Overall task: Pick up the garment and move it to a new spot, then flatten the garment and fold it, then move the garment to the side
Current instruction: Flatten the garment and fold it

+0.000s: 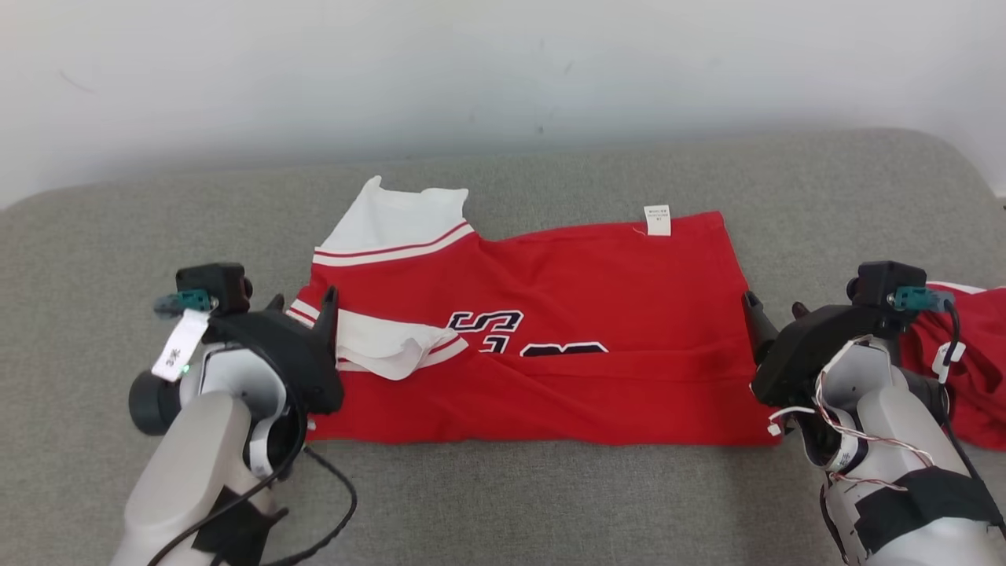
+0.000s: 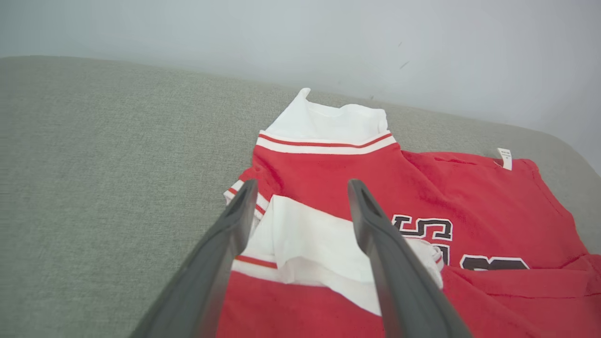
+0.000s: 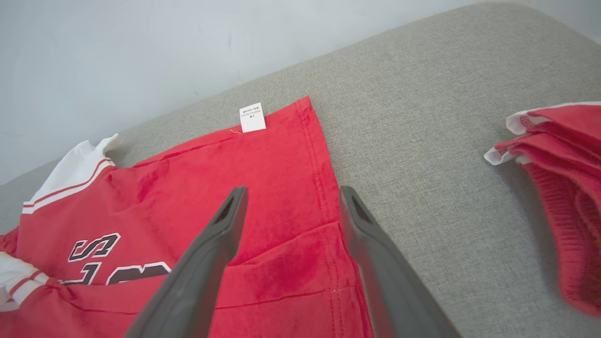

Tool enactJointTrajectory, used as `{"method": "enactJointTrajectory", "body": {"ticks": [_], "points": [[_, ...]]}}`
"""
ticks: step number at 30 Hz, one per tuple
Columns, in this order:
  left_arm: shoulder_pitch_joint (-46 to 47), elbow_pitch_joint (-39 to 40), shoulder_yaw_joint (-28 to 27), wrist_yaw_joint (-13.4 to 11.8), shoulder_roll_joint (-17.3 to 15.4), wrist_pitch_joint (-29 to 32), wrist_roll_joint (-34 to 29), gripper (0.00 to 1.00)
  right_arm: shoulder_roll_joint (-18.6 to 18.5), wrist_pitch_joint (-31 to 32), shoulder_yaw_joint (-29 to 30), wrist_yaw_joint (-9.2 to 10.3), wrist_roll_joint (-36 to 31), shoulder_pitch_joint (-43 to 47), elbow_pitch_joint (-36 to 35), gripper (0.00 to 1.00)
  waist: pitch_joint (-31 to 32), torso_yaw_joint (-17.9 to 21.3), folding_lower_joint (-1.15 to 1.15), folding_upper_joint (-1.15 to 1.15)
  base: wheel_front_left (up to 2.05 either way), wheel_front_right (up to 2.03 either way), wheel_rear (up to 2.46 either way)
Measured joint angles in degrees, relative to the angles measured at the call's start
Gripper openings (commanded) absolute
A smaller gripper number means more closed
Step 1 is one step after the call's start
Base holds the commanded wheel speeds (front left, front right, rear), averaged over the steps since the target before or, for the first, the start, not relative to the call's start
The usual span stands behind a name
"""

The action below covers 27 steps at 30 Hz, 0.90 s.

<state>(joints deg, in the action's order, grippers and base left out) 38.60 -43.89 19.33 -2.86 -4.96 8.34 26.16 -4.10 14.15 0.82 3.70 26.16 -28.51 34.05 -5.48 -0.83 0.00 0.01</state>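
The garment point(image 1: 550, 314) is a red jersey with white sleeves and dark letters, spread wide on the grey cushion point(image 1: 503, 487), its near strip folded up over the front. My left gripper point(image 1: 302, 303) stands open at the jersey's left edge. In the left wrist view its fingers point(image 2: 375, 244) straddle the folded white sleeve point(image 2: 310, 234) without closing on it. Over at the jersey's right edge my right gripper point(image 1: 772, 305) is open too; in the right wrist view it point(image 3: 292, 192) hovers over the red hem corner point(image 3: 300, 253).
A second red and white garment point(image 1: 967, 369) lies bunched at the far right, just behind my right wrist. A white label point(image 1: 657, 220) sticks out of the jersey's far edge. A pale wall point(image 1: 503, 71) rises behind the cushion. Bare grey fabric lies in front of the jersey.
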Motion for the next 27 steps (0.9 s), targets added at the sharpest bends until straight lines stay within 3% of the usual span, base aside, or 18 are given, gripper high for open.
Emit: {"method": "enactJointTrajectory", "body": {"ticks": [9, 18, 27], "points": [[-5.3, -3.0, 1.9, 1.7, -2.0, -0.9, -1.1, 1.00, -2.4, -1.6, -0.9, -0.52, -2.3, 5.4, -0.3, 1.00, 3.9, -0.7, -0.01, -0.01, 0.00, 0.00, 0.00], [-10.3, -3.8, 2.6, 0.8, -4.0, -2.3, -3.1, 1.00, -2.0, -2.0, -2.4, -0.52, -3.1, 11.1, -1.7, 1.00, 6.3, 0.0, -0.01, -0.01, 0.00, 0.00, 0.00], [-10.2, -3.8, 4.1, 0.3, -4.5, -2.9, -4.6, 1.00, -1.6, -1.5, -3.6, -0.25, -3.8, 14.0, -4.1, 1.00, 4.2, 1.6, 0.00, -0.01, 0.00, 0.00, 0.00]]}}
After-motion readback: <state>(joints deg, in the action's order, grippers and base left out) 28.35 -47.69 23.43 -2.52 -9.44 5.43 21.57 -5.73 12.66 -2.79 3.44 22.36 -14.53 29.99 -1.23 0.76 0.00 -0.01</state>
